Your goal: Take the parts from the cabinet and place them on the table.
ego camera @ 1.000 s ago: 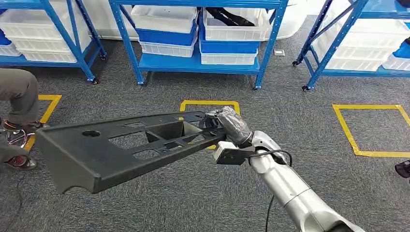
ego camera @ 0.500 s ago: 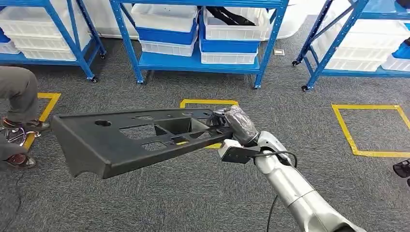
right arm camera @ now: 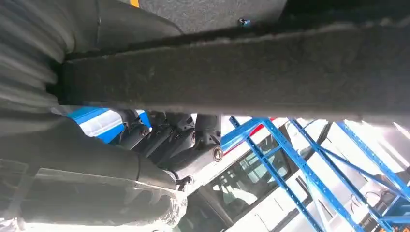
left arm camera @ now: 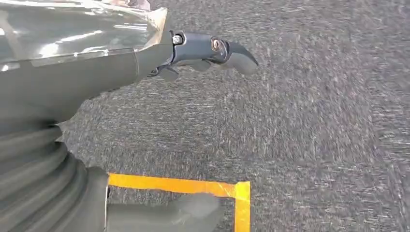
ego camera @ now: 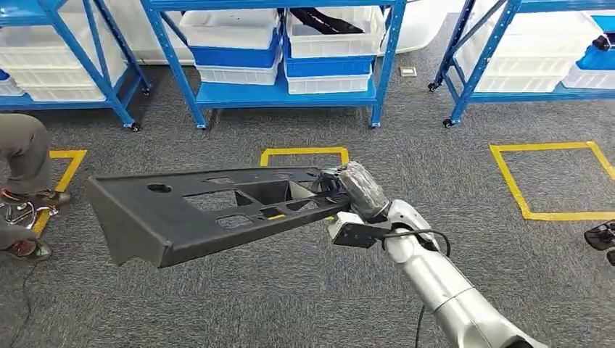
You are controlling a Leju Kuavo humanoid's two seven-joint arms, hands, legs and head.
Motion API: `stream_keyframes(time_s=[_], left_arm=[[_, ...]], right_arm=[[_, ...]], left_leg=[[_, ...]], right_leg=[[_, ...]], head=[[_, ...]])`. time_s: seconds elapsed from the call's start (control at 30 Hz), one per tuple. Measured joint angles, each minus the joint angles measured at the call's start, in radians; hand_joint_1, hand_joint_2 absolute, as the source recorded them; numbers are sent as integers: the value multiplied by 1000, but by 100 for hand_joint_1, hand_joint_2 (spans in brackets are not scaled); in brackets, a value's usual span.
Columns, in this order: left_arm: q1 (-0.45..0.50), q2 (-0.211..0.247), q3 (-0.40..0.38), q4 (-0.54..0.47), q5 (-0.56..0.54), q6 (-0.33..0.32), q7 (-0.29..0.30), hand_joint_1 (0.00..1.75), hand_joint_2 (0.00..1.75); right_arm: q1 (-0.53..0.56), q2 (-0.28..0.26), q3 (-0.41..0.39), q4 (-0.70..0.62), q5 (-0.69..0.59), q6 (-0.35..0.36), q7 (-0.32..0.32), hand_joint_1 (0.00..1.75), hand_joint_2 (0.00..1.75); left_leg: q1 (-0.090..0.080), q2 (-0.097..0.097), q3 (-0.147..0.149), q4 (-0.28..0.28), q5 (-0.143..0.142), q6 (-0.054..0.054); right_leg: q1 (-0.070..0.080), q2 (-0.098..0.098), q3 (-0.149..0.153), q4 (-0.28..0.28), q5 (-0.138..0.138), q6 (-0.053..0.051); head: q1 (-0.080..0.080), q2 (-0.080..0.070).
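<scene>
right hand carrying a long black plastic panel clear of the blue racks

the right hand [ego camera: 347, 187] is clamped on one end of the black moulded panel [ego camera: 203, 210], which sticks out flat and well above the grey carpet [ego camera: 290, 297], away from the hand toward the robot's left; gripping the end probably lets the panel swing clear of the shelving, though the far end looks heavy on that hold. the left hand [left arm camera: 121, 72] hangs over bare carpet, fingers apart, holding nothing. beyond the hand stand blue racks [ego camera: 283, 94] with white and blue bins [ego camera: 330, 43]; a yellow tape square [ego camera: 304, 154] lies just past it. a crouching person [ego camera: 25, 156] sits near the panel's far tip, the likeliest thing to clip.
</scene>
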Motion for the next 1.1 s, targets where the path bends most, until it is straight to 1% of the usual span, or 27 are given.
stream_keyframes(time_s=[0.03, 0.07, 0.1, 0.17, 0.2, 0.27, 0.33, 0.37, 0.4, 0.47, 0.5, 0.53, 0.57, 0.6, 0.63, 0.67, 0.7, 0.73, 0.77, 0.83, 0.87, 0.9, 0.93, 1.0, 1.03, 1.07, 1.1], left_arm=[[1, 0, 0, 0, 0, 0, 0, 0, 175], [2, 0, 0, 0, 0, 0, 0, 0, 175], [2, 0, 0, 0, 0, 0, 0, 0, 175], [1, 0, 0, 0, 0, 0, 0, 0, 175], [0, 3, 0, 0, 0, 0, 0, 0, 175], [0, 0, 0, 0, -1, -1, -2, 0, 175], [-1, 0, 0, 0, -1, -1, -2, 0, 175], [-1, -2, 0, 0, -1, -1, -2, 0, 175], [-1, -2, 0, 0, -1, -1, -2, 0, 175], [-1, -2, 1, 0, -1, -1, -2, 0, 175], [-1, -2, 1, 0, -1, -1, -2, 0, 175], [0, -2, 1, 0, -1, -1, -2, 0, 175], [0, -3, 1, 0, -1, -1, -2, 0, 175], [0, -3, 1, 0, -1, -1, -2, 0, 175], [-1, -4, 1, 0, -1, -1, -2, 0, 175], [-1, -5, 1, 0, -1, -1, -2, 0, 175], [0, -4, 1, 0, -1, -1, -2, 0, 175], [0, -5, 1, 0, -1, -1, -2, 0, 175], [0, -5, 1, 0, -1, -1, -1, 0, 175], [-1, -5, 1, 0, -1, -1, -1, 0, 175], [-2, -4, 1, 0, -1, -1, -1, 0, 175], [-2, -3, 1, 0, -1, 0, -1, 0, 175], [-2, -3, 1, 0, -1, 0, -1, 0, 175], [0, -3, 1, 0, -2, -1, -1, 0, 175], [0, -3, 1, 0, -3, -1, -1, 0, 175], [1, -3, 1, 0, -3, -1, -1, 0, 175], [1, -3, 1, 0, -3, -1, 0, 0, 175]], right_arm=[[1, 0, 0, 2, 0, 0, 0, 162, 175], [2, 0, 0, 4, 1, 0, 0, 162, 175], [2, 0, 0, 4, 1, 0, 0, 162, 175], [0, 1, -1, 4, 2, -2, -1, 162, 175], [-1, 2, -2, 4, 3, -4, -1, 162, 175], [-2, 3, -2, 4, 6, -8, -2, 162, 175], [-1, 5, -3, 3, 6, -11, -3, 162, 175], [-1, 4, -7, 4, 7, -11, -3, 162, 175], [-3, 4, -9, 4, 6, -11, -3, 162, 175], [-2, 3, -11, 4, 2, -11, -2, 162, 175], [2, 3, -13, 5, 1, -11, -1, 162, 175], [5, 3, -15, 6, 2, -11, 1, 162, 175], [8, 1, -17, 8, 2, -11, 2, 162, 175], [8, 0, -17, 9, 3, -11, 2, 162, 175], [8, -2, -18, 9, 3, -11, 2, 162, 175], [7, -2, -22, 9, 3, -11, 2, 162, 175], [5, -1, -24, 8, 3, -11, 2, 162, 175], [4, 2, -25, 8, 3, -11, 2, 162, 175], [4, 0, -26, 8, 3, -11, 2, 162, 175], [6, -2, -27, 8, 3, -11, 2, 162, 175], [6, -2, -27, 8, 3, -11, 2, 162, 175], [6, -2, -28, 8, 3, -11, 2, 162, 175], [6, 0, -29, 8, 3, -11, 2, 162, 175], [8, 5, -28, 8, 5, -11, 2, 162, 175], [9, 5, -28, 9, 8, -11, 2, 162, 175], [10, 5, -27, 9, 10, -12, 3, 162, 175], [11, 5, -27, 9, 11, -12, 4, 162, 175]], left_leg=[[-1, 0, -10, 24, 0, 3], [-2, 0, 3, 2, 19, 9], [-4, -3, 35, -56, 53, 16], [-11, -23, 135, -233, 127, 38], [-12, -43, 153, -261, 109, 45], [-22, -27, 149, -269, 114, 42], [-24, -22, 151, -278, 121, 47], [-12, -11, 157, -292, 130, 50], [-15, -9, 158, -296, 134, 53], [-16, 3, 153, -296, 136, 57], [-16, 9, 151, -296, 136, 57], [-16, 15, 150, -296, 136, 57], [-16, 21, 150, -296, 136, 57], [-16, 27, 151, -295, 136, 57], [-15, 37, 151, -294, 135, 55], [-15, 44, 152, -291, 133, 53], [-24, 51, 152, -288, 130, 46], [-26, 60, 151, -285, 127, 39], [-29, 69, 151, -286, 127, 35], [-26, 90, 153, -288, 129, 28], [-20, 91, 148, -283, 120, 21], [-17, 51, 142, -254, 93, 16], [-15, 21, 116, -191, 49, 13], [-14, -2, 47, -33, -27, 7], [-14, -5, 22, 20, -41, 6], [-14, -5, 19, 25, -28, 7], [-12, -5, 39, -15, 4, 8]], right_leg=[[5, 3, -2, 0, 2, -3], [8, 7, -2, 0, 2, -3], [10, 11, -2, 0, 2, -3], [14, 20, 1, 0, 2, -3], [17, 21, -3, 1, 3, 0], [15, 25, -10, 2, 8, 7], [14, 30, -11, -3, 13, 17], [16, 22, -20, 9, 3, 18], [16, 11, -37, 37, -16, 20], [12, 5, -111, 192, -85, 16], [9, 5, -145, 266, -109, 18], [8, 4, -164, 309, -115, 25], [5, 3, -156, 294, -103, 35], [5, 0, -128, 243, -78, 44], [3, -12, -83, 157, -44, 54], [2, -48, -30, 55, -9, 60], [6, -96, -7, -7, -5, 53], [17, -76, -3, -9, 3, 38], [13, -64, -8, -8, 5, 28], [14, -42, -12, -8, 11, 17], [-2, -28, -9, -16, 18, 6], [-2, -18, -10, -15, 21, 0], [-2, -11, -10, -15, 23, -7], [-1, 11, -13, -15, 24, -10], [0, 23, -14, -15, 25, -10], [0, 35, -13, -14, 25, -10], [0, 47, -13, -13, 25, -10]], head=[[0, 0], [0, 0], [0, 0], [0, 0], [3, 0], [-3, 0], [-3, 0], [-2, 0], [-2, 0], [1, 0], [1, 0], [1, 0], [1, 0], [1, 0], [1, 0], [2, 0], [2, 0], [1, 0], [-2, 0], [0, 0], [0, 0], [-1, 0], [-3, 0], [-5, 0], [-5, 0], [-4, 0], [-6, 0]])
